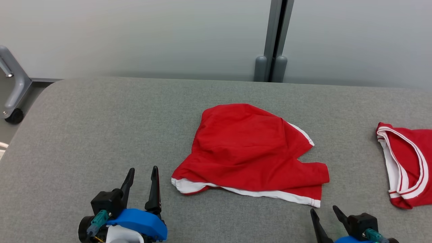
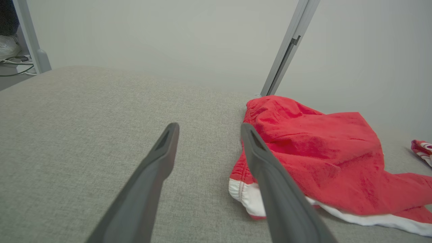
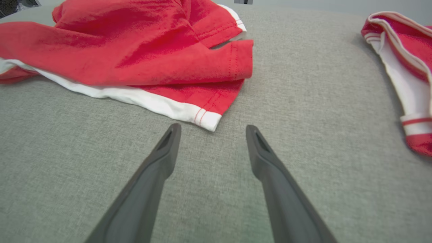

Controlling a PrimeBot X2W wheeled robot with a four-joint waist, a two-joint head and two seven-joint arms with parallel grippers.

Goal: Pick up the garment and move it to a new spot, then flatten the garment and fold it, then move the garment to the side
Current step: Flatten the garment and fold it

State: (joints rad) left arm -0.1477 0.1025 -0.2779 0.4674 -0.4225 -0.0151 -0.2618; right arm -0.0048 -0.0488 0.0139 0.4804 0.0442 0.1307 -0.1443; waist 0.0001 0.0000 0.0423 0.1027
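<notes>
Red garment (image 1: 249,152) lies on the grey padded table (image 1: 84,128), about mid-table and a bit right of centre, closer to the table's near edge than its far one.

Orientation: the long axis runs across the table, roughly parallel to the near edge. The near right corner sits slightly closer to that edge than the near left one. The white-trimmed hem faces the near edge. The rounded bulk humps toward the far edge. A folded-over flap points at the table's right end, with a notch above it.

Condition: not flat. It's crumpled, with creases fanning across the top and layers overlapping at the right end. A white band curls under at the left corner, and double red stitching shows on the hem.

Left gripper (image 1: 143,168) is over the table's near edge, left of centre, fingers spread wide with nothing between them. From the head view it's clear of the cloth.

Right gripper (image 1: 323,208) is over the near edge, right of centre, also spread wide and empty. Its tips stop just short of the hem corner.

A second red-and-white garment (image 1: 410,162) is bunched at the table's right end, well apart from the first.
</notes>
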